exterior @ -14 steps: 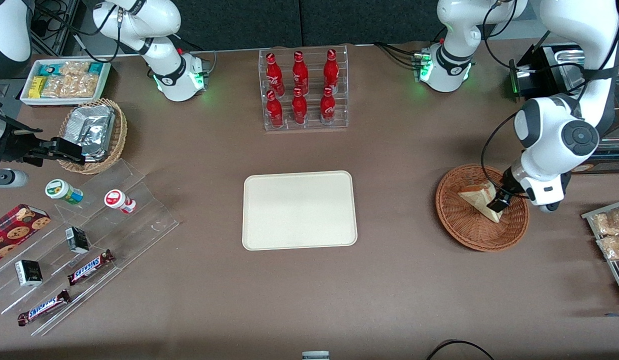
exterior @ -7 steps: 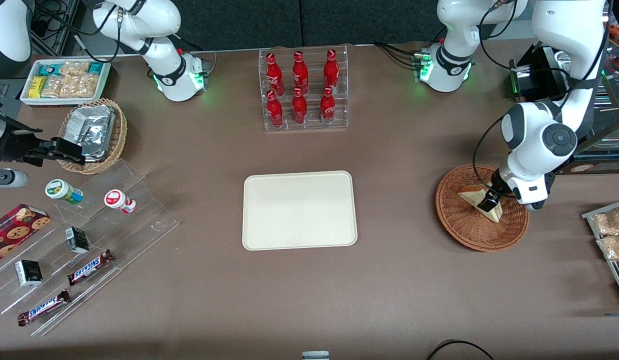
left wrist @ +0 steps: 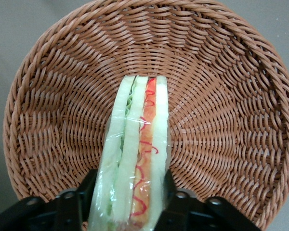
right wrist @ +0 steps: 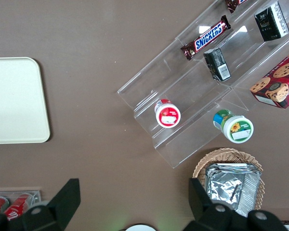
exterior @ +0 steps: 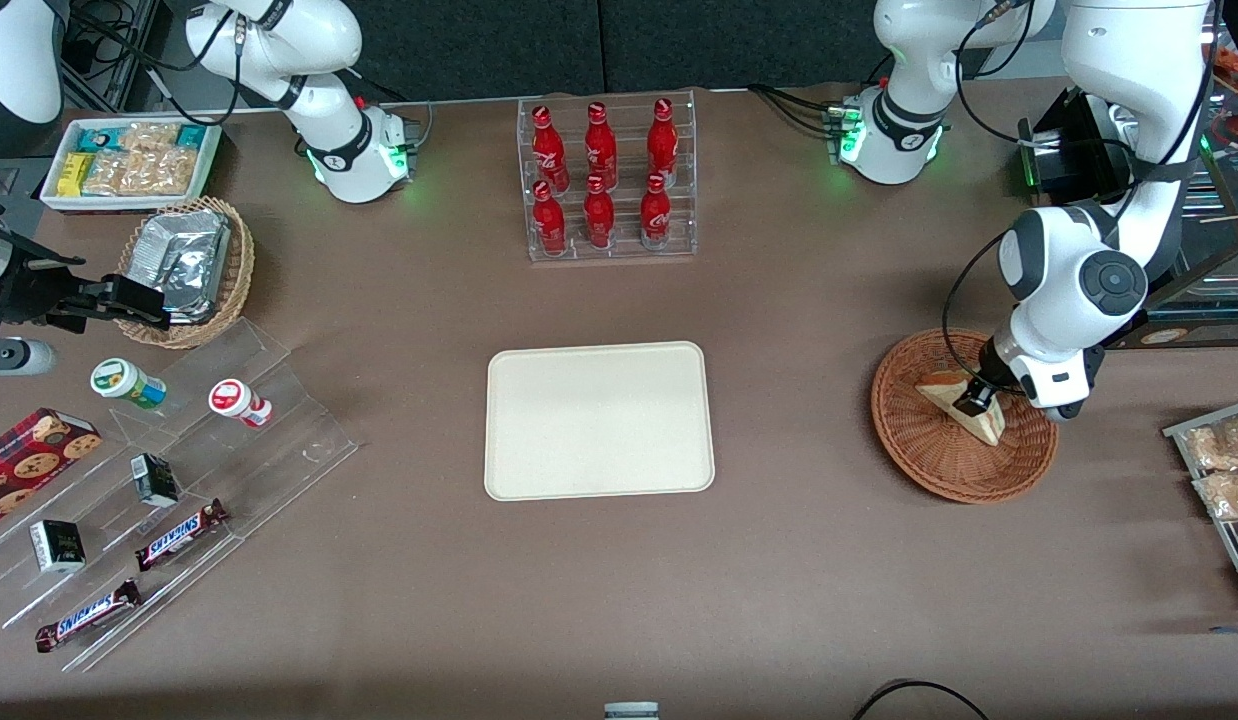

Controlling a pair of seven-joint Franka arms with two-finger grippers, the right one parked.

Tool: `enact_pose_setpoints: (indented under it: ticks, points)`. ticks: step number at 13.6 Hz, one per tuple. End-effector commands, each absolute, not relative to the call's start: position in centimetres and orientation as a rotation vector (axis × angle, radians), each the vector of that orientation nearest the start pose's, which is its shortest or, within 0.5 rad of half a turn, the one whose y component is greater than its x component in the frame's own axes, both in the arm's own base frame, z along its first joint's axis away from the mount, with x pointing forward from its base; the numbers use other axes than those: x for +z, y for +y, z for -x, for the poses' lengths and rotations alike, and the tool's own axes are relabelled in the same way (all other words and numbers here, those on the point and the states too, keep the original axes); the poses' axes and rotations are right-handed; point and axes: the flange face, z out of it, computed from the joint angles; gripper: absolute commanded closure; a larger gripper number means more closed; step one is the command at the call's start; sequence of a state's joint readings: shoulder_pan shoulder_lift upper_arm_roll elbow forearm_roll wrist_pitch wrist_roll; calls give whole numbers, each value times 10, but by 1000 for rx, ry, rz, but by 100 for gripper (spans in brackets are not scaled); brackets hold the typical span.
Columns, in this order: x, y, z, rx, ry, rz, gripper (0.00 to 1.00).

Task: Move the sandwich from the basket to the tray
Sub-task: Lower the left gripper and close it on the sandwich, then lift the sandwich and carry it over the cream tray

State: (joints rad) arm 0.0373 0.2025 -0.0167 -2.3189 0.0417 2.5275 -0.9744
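Gripper down inside the reddish-brown wicker basket, fingers clamped on both flat faces of the sandwich wedge; cream tray lies well apart.

I am seeing a matte brown bench filling the view, evenly lit, with a dark backdrop running along its edge.

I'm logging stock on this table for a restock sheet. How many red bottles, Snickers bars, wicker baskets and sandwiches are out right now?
Red bottles: 6
Snickers bars: 2
Wicker baskets: 2, counting the one with foil packets
Sandwich: 1, in the basket with the gripper closed on it
Total: 11
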Motion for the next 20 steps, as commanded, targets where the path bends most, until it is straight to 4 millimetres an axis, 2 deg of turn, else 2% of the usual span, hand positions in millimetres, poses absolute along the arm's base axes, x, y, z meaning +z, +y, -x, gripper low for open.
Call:
enact_pose_setpoints:
  ticks: [1,3,5,6,7,9,12,15,18,20]
  points:
    - [253,8,-521,-36,-1430,2777,70]
    - [255,8,-522,-32,-1438,2771,75]
    - [263,8,-522,-14,-1430,2767,75]
    - [274,8,-526,-21,-1429,2769,75]
    - [287,7,-531,1,-1421,2763,75]
    - [322,-12,-547,59,-1366,2766,75]
    - [388,-39,-569,137,-1290,2764,75]
    - [436,-81,-569,109,-1194,2818,75]
    - [471,-144,-564,166,-1024,2859,75]
    - [493,-185,-561,137,-940,2917,75]
